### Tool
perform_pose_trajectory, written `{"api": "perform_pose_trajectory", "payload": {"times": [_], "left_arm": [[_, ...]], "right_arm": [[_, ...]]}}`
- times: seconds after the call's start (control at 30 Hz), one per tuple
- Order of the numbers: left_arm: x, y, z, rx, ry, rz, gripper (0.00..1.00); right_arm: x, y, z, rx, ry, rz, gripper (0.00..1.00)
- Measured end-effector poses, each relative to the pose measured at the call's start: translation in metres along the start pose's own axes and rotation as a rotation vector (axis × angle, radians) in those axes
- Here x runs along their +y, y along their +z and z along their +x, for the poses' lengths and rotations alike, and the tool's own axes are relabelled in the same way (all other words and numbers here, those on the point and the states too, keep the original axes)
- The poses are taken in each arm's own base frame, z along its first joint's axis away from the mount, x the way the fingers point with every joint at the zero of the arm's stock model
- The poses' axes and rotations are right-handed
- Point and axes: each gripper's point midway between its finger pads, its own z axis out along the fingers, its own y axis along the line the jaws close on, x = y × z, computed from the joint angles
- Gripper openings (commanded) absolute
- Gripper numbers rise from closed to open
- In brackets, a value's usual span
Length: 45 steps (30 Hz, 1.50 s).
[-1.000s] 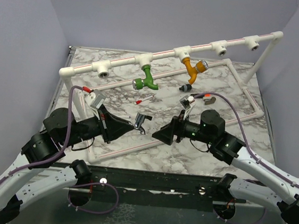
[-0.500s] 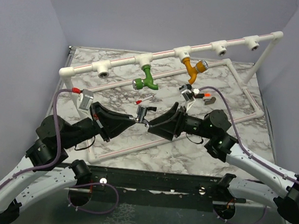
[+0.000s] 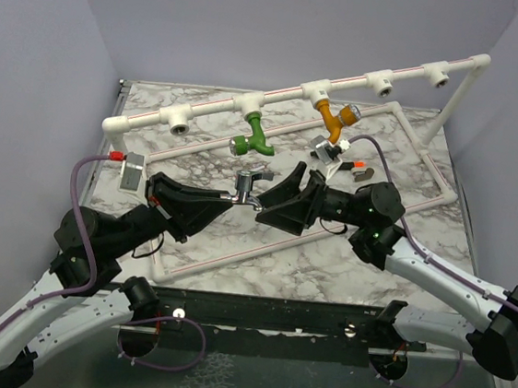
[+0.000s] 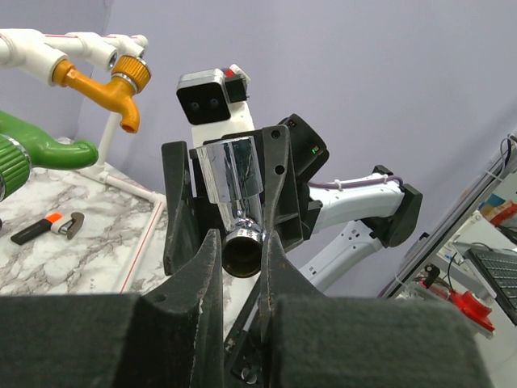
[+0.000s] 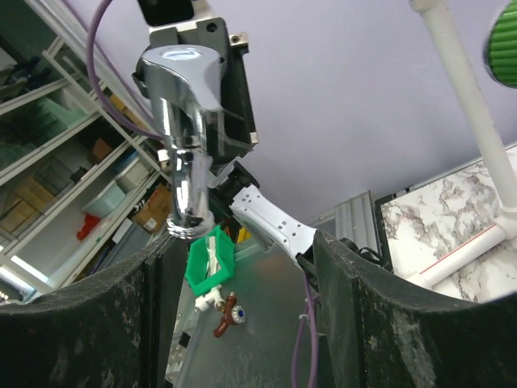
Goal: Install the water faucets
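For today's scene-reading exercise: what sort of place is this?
Probably a robotics lab test bench: a marbled table, a white practice pipe rack, and storage shelves with bins beyond.

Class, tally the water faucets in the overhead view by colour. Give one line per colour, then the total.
Green faucet: 1
Mustard-orange faucet: 1
Silver metal faucet: 1
Total: 3

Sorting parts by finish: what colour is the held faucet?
The faucet is shiny chrome silver, clearest in the left wrist view.
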Motion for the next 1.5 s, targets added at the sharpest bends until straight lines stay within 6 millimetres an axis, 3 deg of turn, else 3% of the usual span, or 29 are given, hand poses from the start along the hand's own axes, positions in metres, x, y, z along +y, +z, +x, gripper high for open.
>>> {"api": "perform_pose_trajectory", "payload": {"times": [0.37, 0.53, 0.9, 1.5], "left_arm": [[0.003, 0.0, 0.005, 0.004, -0.015, -0.003, 0.0], [0.006, 0.0, 0.009, 0.012, -0.016, -0.009, 0.0], [0.006, -0.002, 0.007, 0.004, -0.007, -0.012, 0.0], [0.017, -0.004, 0.009, -0.014, -0.001, -0.055, 0.0]], "right_arm": [[0.024, 0.004, -0.014, 0.008, -0.066, -0.068, 0.67], [0.03, 0.007, -0.022, 0.002, -0.076, -0.077, 0.6], [0.011, 0.014, -0.014, 0.05, -0.02, -0.02, 0.54], [0.014, 0.018, -0.016, 0.054, -0.021, -0.029, 0.49]]}}
